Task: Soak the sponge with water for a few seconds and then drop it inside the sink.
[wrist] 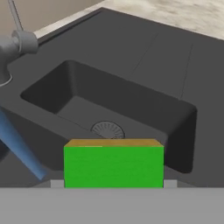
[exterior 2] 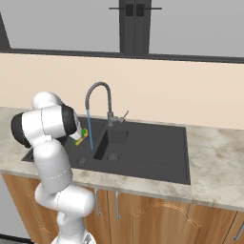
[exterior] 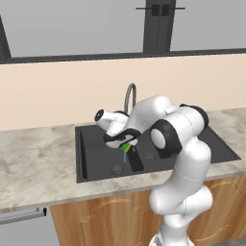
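My gripper (exterior: 123, 141) hangs over the black sink (exterior: 96, 156), shut on the sponge (exterior: 127, 146). In the hand view the sponge (wrist: 113, 166) shows a green face with a yellow edge on top, held between the fingertips (wrist: 57, 183), lower in the picture than the small basin's round drain (wrist: 107, 130). Water (exterior 2: 89, 131) falls as a thin blue stream from the grey gooseneck faucet (exterior 2: 97, 88). The sponge (exterior 2: 82, 137) sits right beside the stream. In the hand view the water (wrist: 19, 146) passes just left of the sponge. I cannot tell whether they touch.
Marble counter (exterior: 33, 163) lies on both sides of the sink (exterior 2: 143, 152). The faucet's base and lever (exterior 2: 116, 119) stand at the sink's back rim, below a beige wall and window. My own arm (exterior 2: 47, 128) blocks part of the left basin.
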